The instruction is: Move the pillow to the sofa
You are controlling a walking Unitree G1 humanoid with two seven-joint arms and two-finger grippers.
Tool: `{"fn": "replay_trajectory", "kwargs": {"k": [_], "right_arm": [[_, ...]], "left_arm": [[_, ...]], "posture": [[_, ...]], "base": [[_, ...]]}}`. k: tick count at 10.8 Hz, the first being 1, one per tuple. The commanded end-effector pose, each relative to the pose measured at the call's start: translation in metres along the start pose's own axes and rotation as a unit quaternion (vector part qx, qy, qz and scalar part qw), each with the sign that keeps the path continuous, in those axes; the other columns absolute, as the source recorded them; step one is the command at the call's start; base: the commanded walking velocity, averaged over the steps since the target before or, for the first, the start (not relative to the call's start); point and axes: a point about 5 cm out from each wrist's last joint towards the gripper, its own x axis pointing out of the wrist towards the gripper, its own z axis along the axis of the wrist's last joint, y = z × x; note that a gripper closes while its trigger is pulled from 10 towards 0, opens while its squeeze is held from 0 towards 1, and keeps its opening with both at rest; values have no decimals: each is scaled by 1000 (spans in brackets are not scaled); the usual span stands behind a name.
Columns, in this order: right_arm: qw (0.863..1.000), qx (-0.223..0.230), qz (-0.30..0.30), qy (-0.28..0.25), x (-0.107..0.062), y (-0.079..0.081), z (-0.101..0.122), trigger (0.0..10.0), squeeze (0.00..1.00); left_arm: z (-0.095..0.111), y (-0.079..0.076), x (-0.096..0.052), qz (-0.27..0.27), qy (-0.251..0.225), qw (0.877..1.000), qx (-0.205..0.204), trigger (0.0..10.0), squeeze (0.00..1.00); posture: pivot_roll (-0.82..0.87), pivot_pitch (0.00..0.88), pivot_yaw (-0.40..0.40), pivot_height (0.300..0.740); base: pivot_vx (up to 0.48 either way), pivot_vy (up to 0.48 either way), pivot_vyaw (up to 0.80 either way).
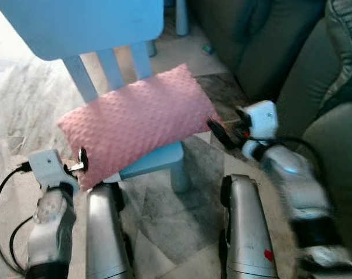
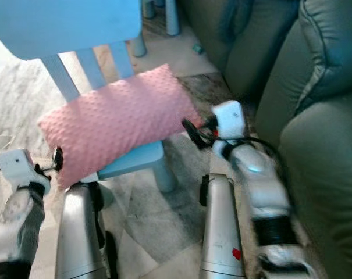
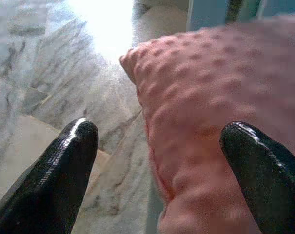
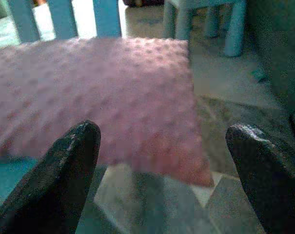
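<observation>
So I'm looking down from the head cam and here's where I'm at. On my left, the left gripper (image 1: 82,160) sits right at the near-left corner of the pink pillow (image 1: 135,122) — fingers spread wide, nothing gripped between them yet. From the left wrist cam one finger is out over the floor (image 1: 18,99) and the other lines up over the pillow's edge, so the corner sits just inside the gap, off to one side.

The pillow itself lies on the seat of a small blue chair (image 1: 158,160), overhanging it at both ends. Its long axis runs from near-left to far-right, roughly across from one gripper to the other.

On my right, the right gripper (image 1: 222,131) is also released and spread, pointing at the pillow's right end, close but apart from it — wrist cam shows that end's corner ahead between the fingers. Left looks nearer to contact, I'd say.

The grey-green sofa (image 1: 333,87) is off to the right.

No labels or writing I can read anywhere.
</observation>
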Motion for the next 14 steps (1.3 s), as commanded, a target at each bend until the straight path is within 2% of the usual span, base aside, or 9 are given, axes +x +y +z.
{"fn": "replay_trajectory", "kwargs": {"k": [1, 3, 5, 7, 8, 9, 11, 13, 14], "right_arm": [[1000, -17, 1, -23, -7, -5, 15, 10000, 0], [996, -59, -28, -65, -13, -23, 43, 10000, 0], [994, -62, -48, -71, -12, -32, 51, 10000, 0], [990, -67, -90, -84, -4, -39, 55, 10000, 0], [993, -25, -75, -82, 7, -34, 51, 10000, 0], [995, 39, -52, -79, 20, -27, 47, 10000, 0], [987, 133, 37, -80, 52, 4, 47, 10000, 0], [985, 129, 61, -92, 60, 19, 52, 10000, 0], [982, 131, 88, -102, 62, 26, 58, 10000, 0]], "left_arm": [[-4, 7, -1, 20, 13, 999, -39, 10000, 0], [2, -2, 4, 25, -1, 995, -99, 10000, 0], [8, -5, 5, 23, -9, 996, -91, 10000, 0], [10, 8, 3, 55, -11, 995, -82, 10000, 0], [10, 13, 3, 62, -9, 994, -86, 10000, 0], [7, 15, 4, 63, 3, 993, -103, 10000, 0], [4, 15, 9, 47, 34, 986, -158, 10000, 0], [-1, 17, 15, 56, 71, 972, -215, 10000, 0], [-6, 17, 19, 60, 102, 967, -225, 10000, 0]], "posture": [[-206, 348, 59, 414], [-228, 346, 58, 414], [-226, 340, 53, 414], [-218, 340, 49, 414], [-214, 342, 49, 414], [-204, 345, 46, 414], [-172, 359, 41, 414], [-164, 374, 38, 414], [-167, 383, 42, 414]], "base": [[0, 0, 0], [0, 0, 0], [0, 0, 0], [0, 0, 0], [0, 0, 0], [0, 0, 0], [0, 0, 0], [0, 0, 0], [0, 0, 0]]}}
